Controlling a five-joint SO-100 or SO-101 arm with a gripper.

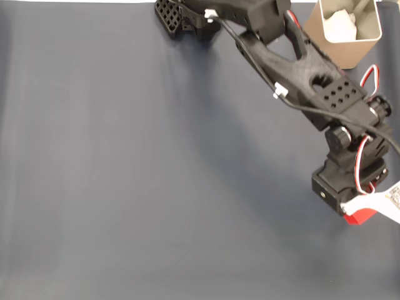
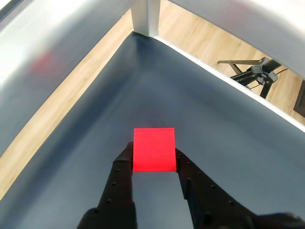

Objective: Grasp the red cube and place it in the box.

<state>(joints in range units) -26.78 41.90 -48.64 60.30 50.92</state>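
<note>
Looking down the wrist view: gripper has both black fingers tight against the left and right faces of the cube. Jaws closed to cube width, no gap on either side. Cube's top face is bright red, plain, square to the fingers. Can't tell whether it sits on the mat or is lifted clear of it.

Fixed view: arm reaches from the top edge diagonally down to the right. Gripper sits at the right side of the frame, low. Cube is a red sliver poking out under the wrist, half covered by a white tag. Red-white wires loop beside the wrist joints.

Box is at the top right corner, tan, rounded corners, upright on the mat. Something white crumpled lies inside it; can't make out what. Box and cube well apart, the arm's elbow between them.

Mat is dark blue-grey, slight creases. In the wrist view, wood floor beyond the mat edge, a white post at the far corner, a black stand on the floor at right.
</note>
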